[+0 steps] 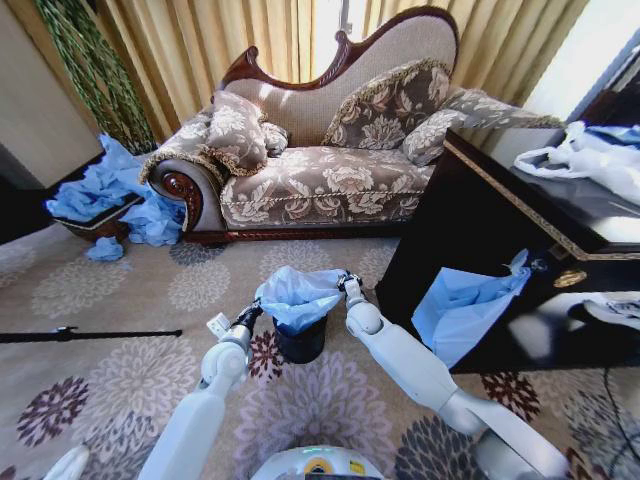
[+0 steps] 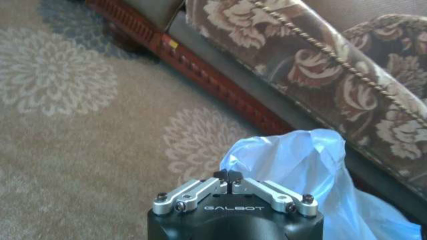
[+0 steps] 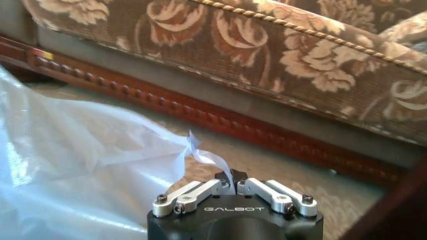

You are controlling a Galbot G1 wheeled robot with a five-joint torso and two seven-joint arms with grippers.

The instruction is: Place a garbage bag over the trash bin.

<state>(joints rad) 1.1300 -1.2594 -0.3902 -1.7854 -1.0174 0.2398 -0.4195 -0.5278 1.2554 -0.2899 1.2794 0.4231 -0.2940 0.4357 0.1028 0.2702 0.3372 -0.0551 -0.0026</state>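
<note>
A long floral sofa [image 1: 320, 170] runs along the far side of the room, with a dark desk [image 1: 500, 220] standing to the right and a flowered carpet [image 1: 110, 290] spread between them. Down on that carpet, just in front of the robot, sits the trash bin [image 1: 300, 343], small, black and upright. The garbage bag [image 1: 298, 296] is draped across its mouth, puffed up in a loose blue mound that hides the rim, so I can't say how far down the wall the plastic reaches.

The left gripper [image 1: 250, 314] is at the bag's left edge and the right gripper [image 1: 347, 285] at its right edge, a bit farther off. From the wrist views, the left one's fingers [image 2: 221, 174] are pinched together with the bag [image 2: 300, 165] bunched just beyond them; whether film is caught there I can't tell. The right one's fingers [image 3: 235, 176] are closed on a thin twisted tab of the bag [image 3: 80, 150].

The bin lies between and below both, about equally near each arm, so seating the bag looks to depend on drawing both edges downward past the rim.
</note>
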